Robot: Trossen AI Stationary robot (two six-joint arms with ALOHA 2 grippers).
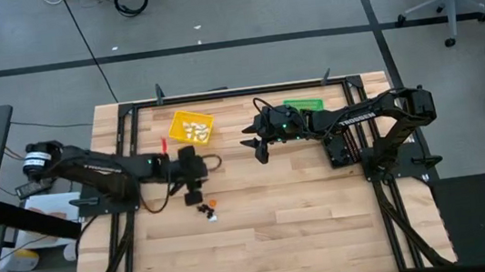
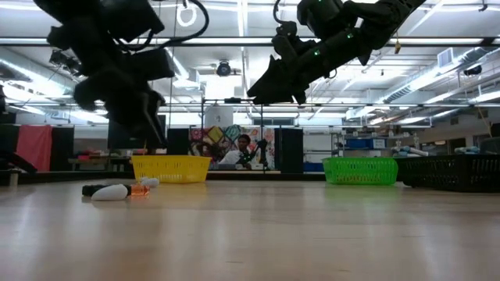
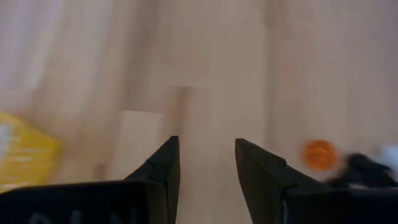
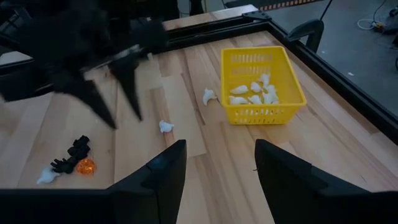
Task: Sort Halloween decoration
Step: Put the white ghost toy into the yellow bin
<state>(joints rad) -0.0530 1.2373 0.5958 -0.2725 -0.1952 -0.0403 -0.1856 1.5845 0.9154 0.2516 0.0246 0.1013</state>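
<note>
"TROSSEN" is read on the right arm (image 1: 357,118). Tiny white, orange and black trinkets (image 4: 69,163) are clustered mid-bench; white ones are seen in the yellow bin (image 4: 261,84). Left gripper (image 3: 207,163) and right gripper (image 4: 217,163) are held apart, empty.

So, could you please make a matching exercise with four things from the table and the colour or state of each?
Things:
1. bin with white trinkets
2. bin near the right arm
3. round trinket
4. left gripper

Colour or state:
A. orange
B. open, empty
C. yellow
D. green

Pairs: 1-C, 2-D, 3-A, 4-B
</note>
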